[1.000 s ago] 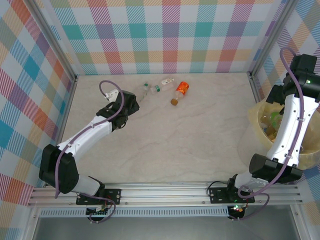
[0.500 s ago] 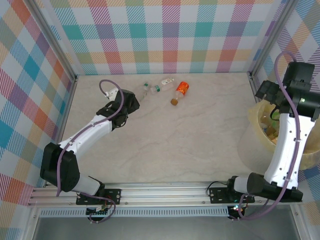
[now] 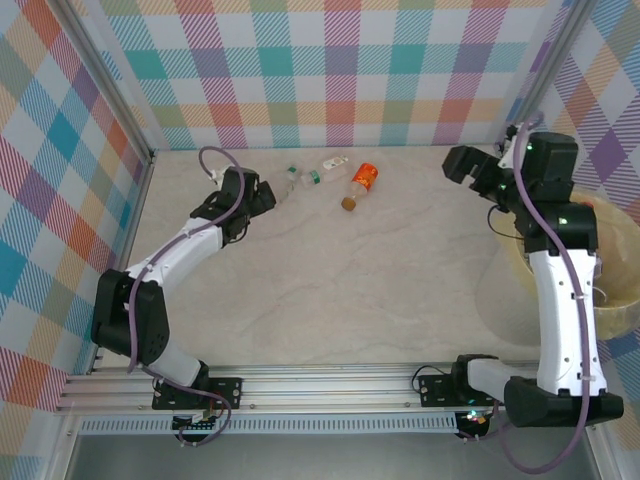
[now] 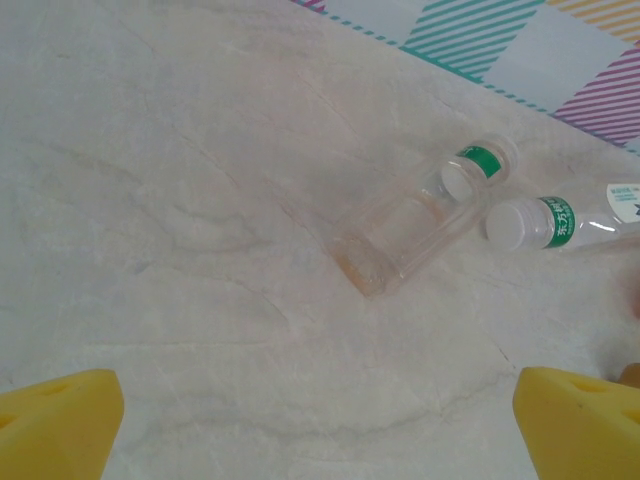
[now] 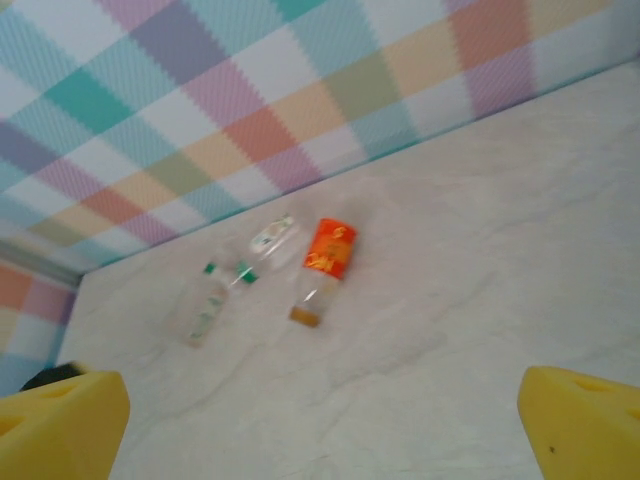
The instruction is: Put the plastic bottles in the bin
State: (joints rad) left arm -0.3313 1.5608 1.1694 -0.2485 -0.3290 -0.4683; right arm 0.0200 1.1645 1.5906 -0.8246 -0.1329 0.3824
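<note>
**Table** (image 3: 380,270): pale marbled top, checked walls (image 3: 340,70) on three sides.

**Plastic bottles, three, all lying on the table near the far wall:**
- Square clear bottle (image 4: 405,235), green band at the neck, neck pointing to the far wall. Its base is the end nearest the left hand.
- White-cap bottle (image 4: 550,222), clear with a green label. Its cap lies just beside the neck of the square clear bottle, and its body runs off to the right.
- Orange-label bottle (image 3: 361,181), right of the other two and apart from them, with a brownish end toward the near side.

**Bin** (image 3: 615,300): pale-yellow tub at the right edge of the table, partly hidden behind the right arm, well apart from the three bottles.

**Left hand** (image 3: 266,194): jaws wide, holding nothing. Its yellow fingertips (image 4: 55,420) sit at either lower corner of the wrist view with bare table between them. It is raised above the table, just beside the base of the square clear bottle.

**Right hand** (image 3: 462,164): jaws wide, holding nothing. It is raised to the left of the bin and faces the three bottles.
</note>
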